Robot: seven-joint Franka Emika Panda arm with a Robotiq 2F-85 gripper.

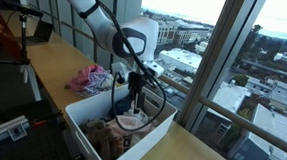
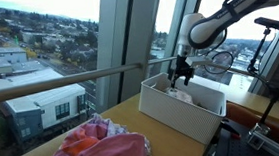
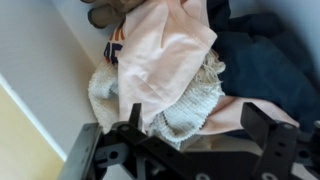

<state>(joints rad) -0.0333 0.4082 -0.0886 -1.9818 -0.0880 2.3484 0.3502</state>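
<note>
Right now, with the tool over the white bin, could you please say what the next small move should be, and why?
Probably lower the tool straight down a little: the wrist view shows it open above the pink cloth, which lies uppermost in the bin and is not yet gripped.

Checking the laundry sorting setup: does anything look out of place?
A pink bundle of clothes lies on the wooden counter, outside the white bin that holds the other garments under the open gripper. Nothing looks spilled or damaged.

Bright window daylight, blurry wrist view
</note>
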